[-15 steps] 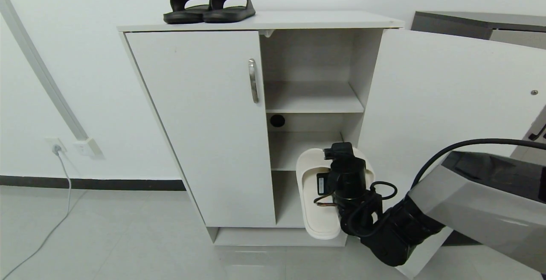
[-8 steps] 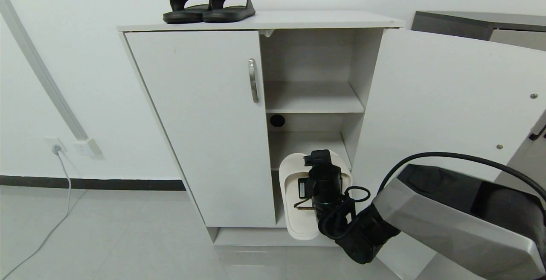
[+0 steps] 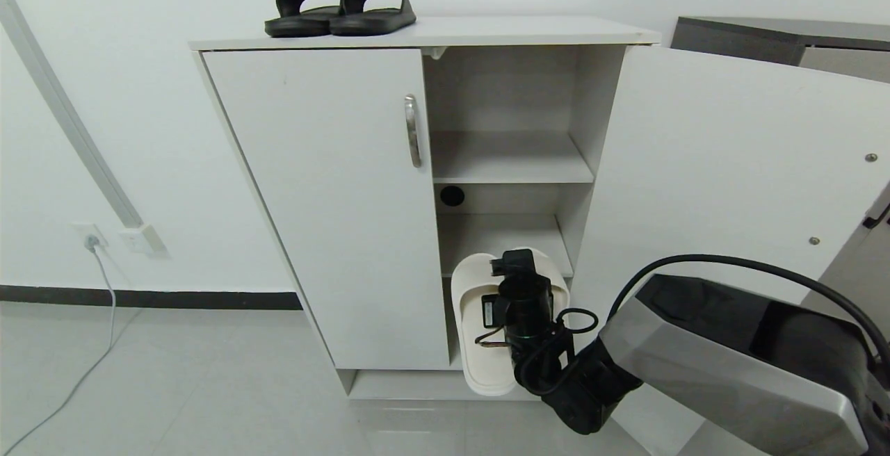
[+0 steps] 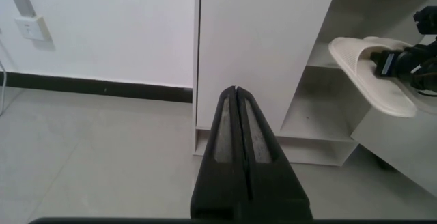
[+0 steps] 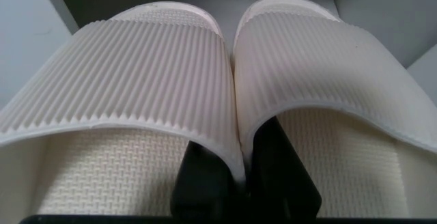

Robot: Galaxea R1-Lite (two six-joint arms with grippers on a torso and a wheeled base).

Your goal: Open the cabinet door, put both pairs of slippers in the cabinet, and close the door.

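- A white cabinet (image 3: 528,29) stands against a white wall on a pale tiled floor (image 3: 174,386).
- The cabinet's left door (image 3: 327,199) is closed. A metal handle (image 3: 412,131) runs upright along its inner edge.
- The right door (image 3: 730,164) is swung wide open to the robot's right, exposing the right half of the cabinet.
- Inside are an upper shelf (image 3: 511,157) and a middle shelf (image 3: 497,240), both bare, with a round hole (image 3: 452,196) in the back panel between them.
- A pair of black slippers (image 3: 341,7) sits side by side on top of the cabinet, above the closed door.
- A pair of white slippers (image 3: 473,345) is held side by side at the lower part of the open compartment. Their toes are about level with the middle shelf, and their heels project out in front of the cabinet's base.
- The slippers tilt, toes higher than heels. Whether they touch any shelf cannot be told.
- The right gripper (image 5: 244,166) is clamped on the white slippers. Its dark fingers (image 5: 205,179) pinch the two ribbed straps together where their inner edges meet.
- The left gripper (image 4: 235,95) hangs low over the floor, well to the left of the white slippers, pointing toward the closed door. Its fingers are pressed together with nothing between them.
- A wall socket (image 3: 87,239) with a grey cable plugged in sits low on the wall, left of the cabinet.
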